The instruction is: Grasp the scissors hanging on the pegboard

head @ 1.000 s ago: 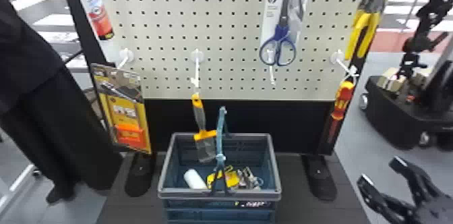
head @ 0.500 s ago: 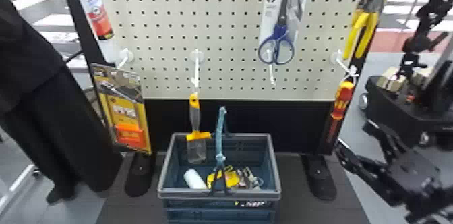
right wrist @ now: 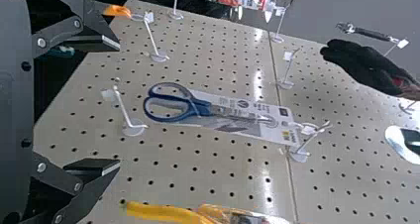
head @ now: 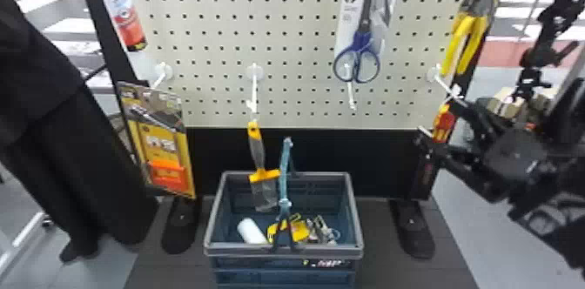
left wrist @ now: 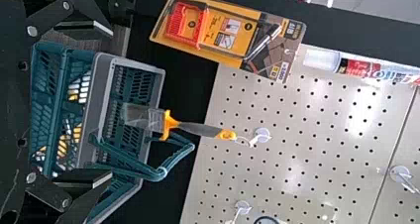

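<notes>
1. The scissors with blue looped handles [head: 357, 55], fixed to a white printed card, hang on the upper right part of the cream perforated pegboard [head: 283, 27], with the blades up and the handles down.
2. A white peg [head: 349, 88] sticks out of the board just below the handles.
3. In the head view the right gripper [head: 439, 136] is off the board's right edge, lower than the scissors and well apart from them. It is close to a red-handled screwdriver [head: 444, 122].
4. In the right wrist view the right gripper [right wrist: 106, 102] has its two flat black fingers spread wide and holds nothing. The scissors [right wrist: 168, 102] lie ahead, in line with the gap between the fingers, and are not touched.
5. Yellow-handled pliers [head: 465, 35] hang at the board's top right corner, to the right of the scissors.
6. In the left wrist view the left gripper [left wrist: 99, 105] is also spread apart and holds nothing. It faces a blue-grey plastic basket [left wrist: 101, 85] below the board.
7. A yellow-handled scraper [head: 261, 166] hangs from a middle hook, its blade reaching down into the basket [head: 235, 249].
8. A yellow carded pack [head: 161, 136] hangs at the board's lower left, and a red and white tube [head: 117, 5] hangs above it.
</notes>
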Robot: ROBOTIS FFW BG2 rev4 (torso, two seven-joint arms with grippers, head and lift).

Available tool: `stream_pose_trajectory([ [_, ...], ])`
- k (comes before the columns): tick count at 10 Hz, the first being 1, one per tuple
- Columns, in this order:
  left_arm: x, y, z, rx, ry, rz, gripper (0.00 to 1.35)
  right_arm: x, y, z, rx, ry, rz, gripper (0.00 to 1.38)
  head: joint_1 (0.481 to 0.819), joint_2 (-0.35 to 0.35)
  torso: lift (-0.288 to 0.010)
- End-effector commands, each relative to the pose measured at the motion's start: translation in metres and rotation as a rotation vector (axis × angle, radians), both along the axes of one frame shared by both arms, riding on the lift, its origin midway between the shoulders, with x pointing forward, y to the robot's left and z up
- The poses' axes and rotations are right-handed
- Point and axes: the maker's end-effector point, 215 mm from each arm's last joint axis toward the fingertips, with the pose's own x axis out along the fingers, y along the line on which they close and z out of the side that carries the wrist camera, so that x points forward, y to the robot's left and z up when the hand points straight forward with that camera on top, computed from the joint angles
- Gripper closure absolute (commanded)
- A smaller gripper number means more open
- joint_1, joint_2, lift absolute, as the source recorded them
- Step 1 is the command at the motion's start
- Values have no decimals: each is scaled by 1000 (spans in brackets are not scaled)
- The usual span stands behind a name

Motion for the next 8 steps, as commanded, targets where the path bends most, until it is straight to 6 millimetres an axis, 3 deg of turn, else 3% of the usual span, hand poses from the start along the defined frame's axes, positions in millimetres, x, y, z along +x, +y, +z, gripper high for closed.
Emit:
stream_pose_trajectory([
  [1, 0, -1, -1, 0, 1, -3, 292, 7, 6, 21, -9, -29, 18, 432, 549, 0, -100],
  [5, 9, -8, 0, -7, -13, -25, 292, 30, 22, 87, -67, -116, 47, 406, 549, 0, -100],
  [8, 12, -12, -2, -11, -17, -34, 292, 50, 21, 103, -48, -123, 52, 300, 549, 0, -100],
])
